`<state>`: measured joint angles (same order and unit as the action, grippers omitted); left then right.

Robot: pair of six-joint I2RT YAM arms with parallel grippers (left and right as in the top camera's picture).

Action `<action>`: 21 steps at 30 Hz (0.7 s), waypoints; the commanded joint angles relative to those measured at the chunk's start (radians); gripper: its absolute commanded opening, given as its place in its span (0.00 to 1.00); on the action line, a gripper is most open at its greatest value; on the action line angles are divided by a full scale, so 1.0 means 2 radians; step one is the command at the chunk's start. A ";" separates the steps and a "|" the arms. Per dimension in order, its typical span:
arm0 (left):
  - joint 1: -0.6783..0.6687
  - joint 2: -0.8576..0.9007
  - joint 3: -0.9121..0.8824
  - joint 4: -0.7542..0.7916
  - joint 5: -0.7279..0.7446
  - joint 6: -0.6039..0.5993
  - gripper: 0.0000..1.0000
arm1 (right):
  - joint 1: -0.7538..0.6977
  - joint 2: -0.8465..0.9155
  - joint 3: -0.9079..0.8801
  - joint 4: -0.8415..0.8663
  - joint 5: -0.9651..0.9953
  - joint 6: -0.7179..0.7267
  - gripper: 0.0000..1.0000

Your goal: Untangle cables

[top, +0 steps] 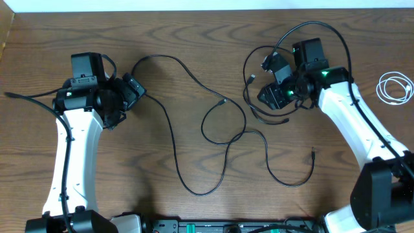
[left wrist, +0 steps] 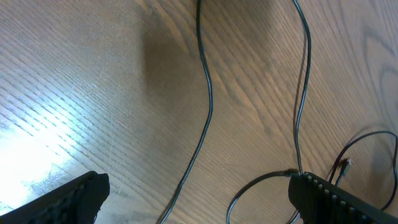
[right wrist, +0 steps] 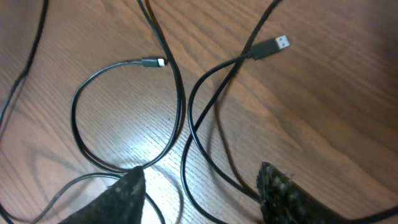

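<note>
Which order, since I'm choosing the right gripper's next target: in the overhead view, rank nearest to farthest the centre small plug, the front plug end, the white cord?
From the right gripper:
1. the small plug, just toward the centre.
2. the plug end, toward the front.
3. the white cord, coiled at the far right.

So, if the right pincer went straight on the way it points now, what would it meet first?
Probably the black cable with the USB plug, curving between the fingers of the right pincer; behind it the table. Depth is unclear.
</note>
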<state>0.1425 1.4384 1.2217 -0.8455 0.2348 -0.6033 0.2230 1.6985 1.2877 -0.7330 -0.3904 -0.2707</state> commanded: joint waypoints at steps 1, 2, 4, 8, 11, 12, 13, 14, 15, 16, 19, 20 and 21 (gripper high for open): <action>0.002 0.002 0.003 -0.002 0.000 -0.002 0.98 | 0.000 0.012 0.002 -0.003 -0.009 0.006 0.60; 0.002 0.002 0.003 -0.002 0.000 -0.002 0.98 | 0.000 0.014 0.002 -0.005 -0.007 0.005 0.62; 0.002 0.002 0.003 -0.002 0.000 -0.002 0.98 | 0.001 0.020 0.002 -0.012 -0.006 -0.013 0.64; 0.002 0.002 0.003 -0.002 0.000 -0.002 0.98 | 0.003 0.034 -0.003 -0.016 -0.006 -0.024 0.65; 0.002 0.002 0.003 -0.002 0.000 -0.002 0.98 | 0.012 0.051 -0.012 -0.009 -0.004 -0.024 0.64; 0.002 0.002 0.003 -0.002 0.000 -0.002 0.98 | 0.016 0.058 -0.013 -0.007 -0.003 -0.025 0.64; 0.002 0.002 0.003 -0.002 0.000 -0.002 0.98 | 0.020 0.066 -0.014 -0.007 -0.002 -0.027 0.64; 0.002 0.002 0.003 -0.002 0.000 -0.002 0.98 | 0.024 0.074 -0.014 -0.007 -0.002 -0.031 0.64; 0.002 0.002 0.003 -0.002 0.000 -0.002 0.98 | 0.029 0.082 -0.014 -0.006 -0.002 -0.032 0.65; 0.002 0.002 0.003 -0.002 0.000 -0.002 0.98 | 0.035 0.090 -0.014 -0.004 -0.002 -0.034 0.65; 0.002 0.002 0.003 -0.002 0.000 -0.002 0.98 | 0.056 0.118 -0.014 0.013 0.003 -0.034 0.66; 0.002 0.002 0.003 -0.002 0.000 -0.002 0.98 | 0.063 0.126 -0.014 0.018 0.012 -0.034 0.66; 0.002 0.002 0.003 -0.002 0.000 -0.002 0.98 | 0.071 0.137 -0.014 0.023 0.031 -0.034 0.66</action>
<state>0.1425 1.4384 1.2217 -0.8455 0.2344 -0.6033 0.3237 1.9297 1.2675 -0.7002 -0.3771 -0.3199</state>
